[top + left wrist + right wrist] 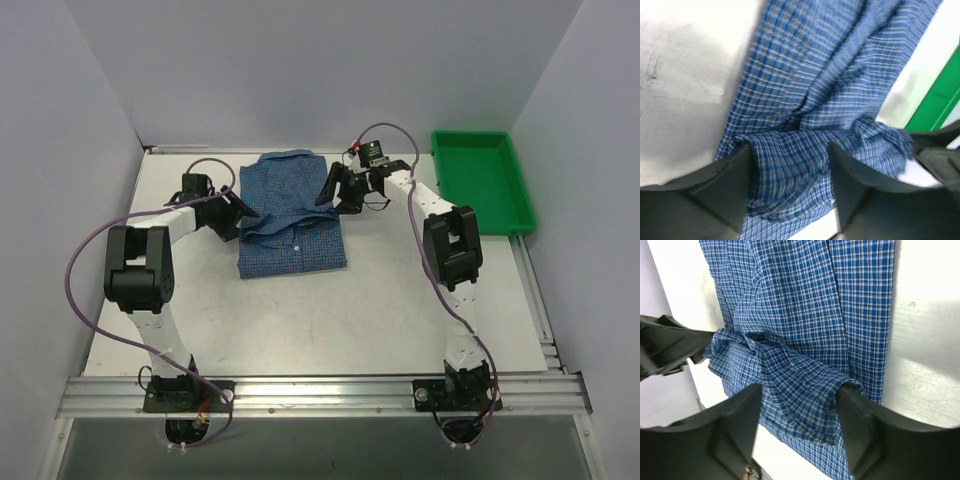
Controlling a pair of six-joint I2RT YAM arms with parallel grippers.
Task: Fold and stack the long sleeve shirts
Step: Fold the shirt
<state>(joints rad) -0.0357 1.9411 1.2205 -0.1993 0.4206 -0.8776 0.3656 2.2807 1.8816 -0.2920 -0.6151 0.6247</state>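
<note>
Shirt (292, 225), blue checked button-up, lies part-folded at the far middle of the desk (400, 310). Soft, light, limp cloth that bunches easily; best taken at fold edges. Left gripper (790, 147) and right gripper (800, 390) jaws are parted, with loose cloth between them.

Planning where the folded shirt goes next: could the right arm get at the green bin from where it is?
Probably yes. The right hand sits at the right edge of the shirt, the green bin lies just to its right, and nothing stands on the table between them.
</note>
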